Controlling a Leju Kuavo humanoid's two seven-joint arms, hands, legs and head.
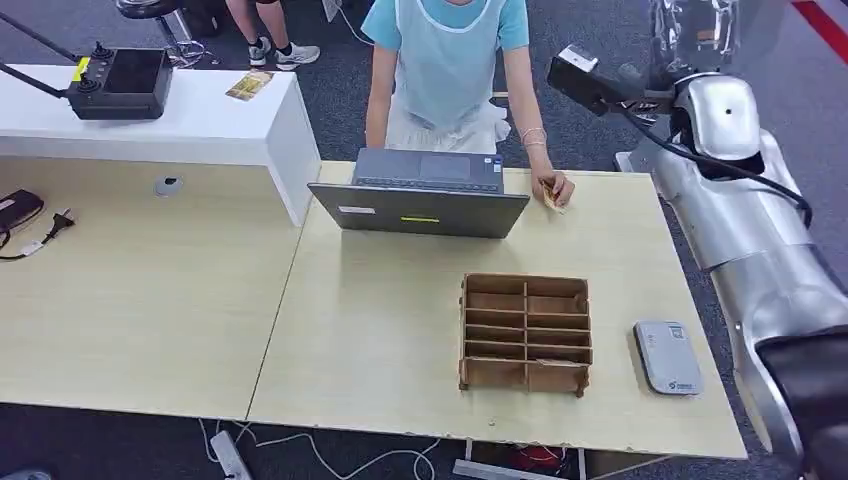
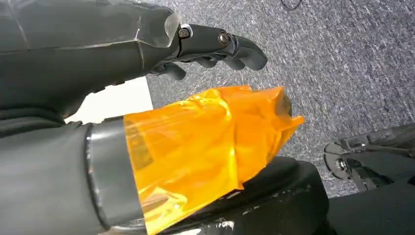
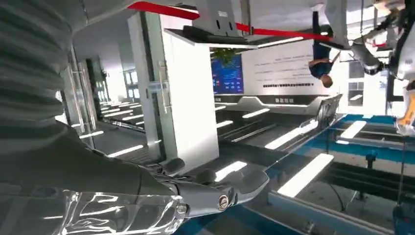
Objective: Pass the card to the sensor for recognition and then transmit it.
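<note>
A person behind the table pinches a small card (image 1: 550, 197) just above the tabletop, to the right of the laptop. The sensor (image 1: 668, 357), a flat grey-white box, lies near the table's front right corner. My right arm (image 1: 730, 190) is raised high beside the table's right end. The right hand (image 3: 205, 196) points forward, about level, with its fingers stretched out and holds nothing. My left hand (image 2: 161, 54) hangs over grey carpet, its fingers loosely bent and a black part beside it wrapped in orange tape; it holds nothing.
An open grey laptop (image 1: 425, 195) stands at the table's far edge in front of the person (image 1: 445, 60). A wooden divider box (image 1: 525, 332) sits left of the sensor. A white counter (image 1: 200, 120) at the far left carries a black controller (image 1: 120, 85).
</note>
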